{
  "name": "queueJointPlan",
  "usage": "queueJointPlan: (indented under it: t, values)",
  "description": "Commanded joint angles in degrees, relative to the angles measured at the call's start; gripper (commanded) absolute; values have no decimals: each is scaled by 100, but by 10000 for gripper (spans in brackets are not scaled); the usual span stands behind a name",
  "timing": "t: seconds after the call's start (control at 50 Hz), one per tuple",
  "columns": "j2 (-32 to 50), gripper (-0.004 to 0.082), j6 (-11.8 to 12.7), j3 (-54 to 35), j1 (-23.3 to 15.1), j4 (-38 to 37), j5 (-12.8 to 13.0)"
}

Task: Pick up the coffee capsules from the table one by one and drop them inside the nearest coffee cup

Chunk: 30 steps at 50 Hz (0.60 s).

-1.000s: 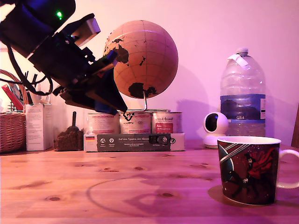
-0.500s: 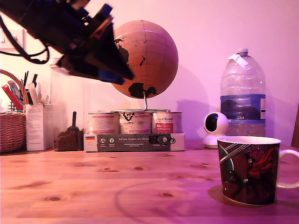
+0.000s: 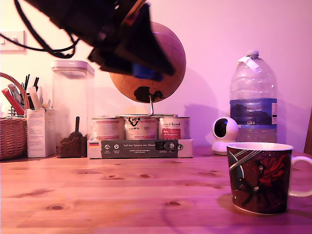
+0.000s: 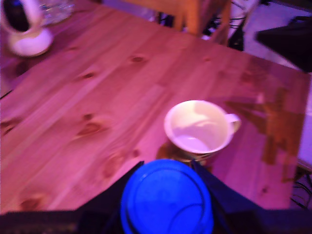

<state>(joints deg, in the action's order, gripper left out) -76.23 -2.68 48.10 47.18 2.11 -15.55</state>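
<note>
Coffee cup [image 3: 260,178]: it is standing on the table [image 3: 122,195], near the front, at the exterior view's right, handle pointing right.
Gripper [image 3: 146,66]: it is hanging high in the air, clenching the blue capsule [image 4: 166,197] between its dark jaws.
Capsule: in the wrist view it is showing its round face, with the open cup [image 4: 201,127] just beyond it.
Tins [image 3: 140,127]: they are standing behind, under the globe [image 3: 168,58].

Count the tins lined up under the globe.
3. All stand in a row behind the dark printed box in the exterior view: left tin, middle tin, right tin. More could be hidden behind them.
</note>
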Motion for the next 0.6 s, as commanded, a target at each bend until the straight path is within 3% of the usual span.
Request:
queueJointPlan:
  t: [0.0, 0.32, 0.58]
  values:
    - [-37, 213, -55, -92, 92, -77, 24]
    - [-450, 213, -76, 140, 479, -59, 256]
    - [-1193, 214, -83, 942, 726, 278, 258]
